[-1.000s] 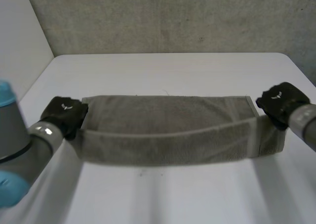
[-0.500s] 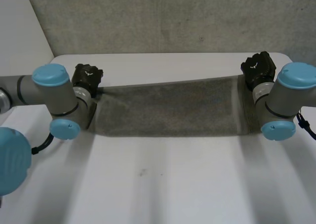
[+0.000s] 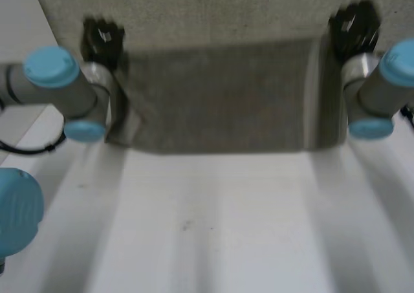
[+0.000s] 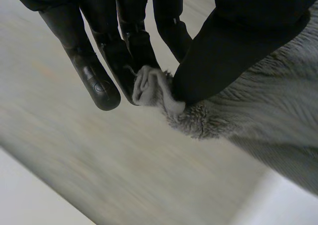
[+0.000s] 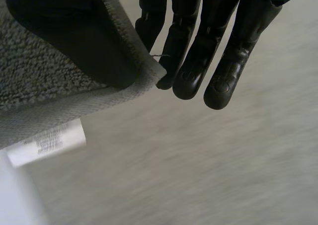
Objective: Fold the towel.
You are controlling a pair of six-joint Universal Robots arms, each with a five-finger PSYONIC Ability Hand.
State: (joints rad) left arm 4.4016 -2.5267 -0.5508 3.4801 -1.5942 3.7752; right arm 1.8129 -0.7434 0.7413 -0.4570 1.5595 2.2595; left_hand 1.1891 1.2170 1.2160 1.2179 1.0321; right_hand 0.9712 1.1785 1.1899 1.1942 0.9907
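Left hand [image 4: 223, 51] at 10 o'clock and right hand [image 5: 198, 51] at 2 each pinch a bare towel [image 3: 220, 99] corner, which seemingly could slip free.

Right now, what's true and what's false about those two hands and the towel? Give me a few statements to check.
1. The left hand pinches a corner of the grey towel between thumb and fingers. True.
2. The right hand is open and holds nothing. False: it pinches another towel corner.
3. The towel hangs spread wide between both hands. True.
4. The towel is bunched up in one hand. False: both hands hold it up by its corners.
5. A white label sits near the right hand's corner. True.
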